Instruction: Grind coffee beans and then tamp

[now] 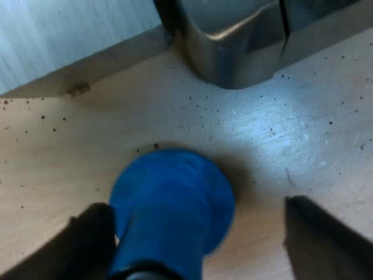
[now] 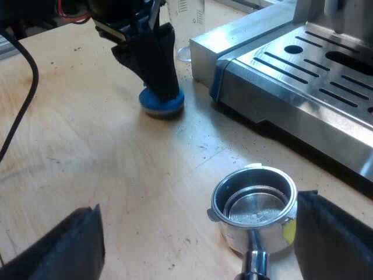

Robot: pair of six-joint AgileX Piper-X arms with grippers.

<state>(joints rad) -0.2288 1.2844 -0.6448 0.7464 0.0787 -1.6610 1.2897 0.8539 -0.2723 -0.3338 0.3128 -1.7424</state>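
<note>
The blue tamper (image 1: 172, 204) stands upright on the wooden table, base down. My left gripper (image 1: 198, 248) is open around it, one finger (image 1: 87, 239) close beside its stem and the other finger (image 1: 320, 239) well clear. In the right wrist view the left gripper (image 2: 163, 93) reaches down over the blue tamper (image 2: 162, 104), close to the machine's corner. The metal holder (image 2: 254, 205) lies on the table with its basket facing up and bare metal at the bottom. My right gripper (image 2: 198, 251) is open above it, fingers wide apart, with the holder's handle pointing back between them.
The espresso machine (image 2: 303, 76) with its slotted steel drip tray stands beside the holder; its rounded steel corner (image 1: 233, 46) is just beyond the tamper. A measuring glass (image 2: 189, 23) stands by the machine's end. Coffee specks dot the wooden table (image 2: 116, 175).
</note>
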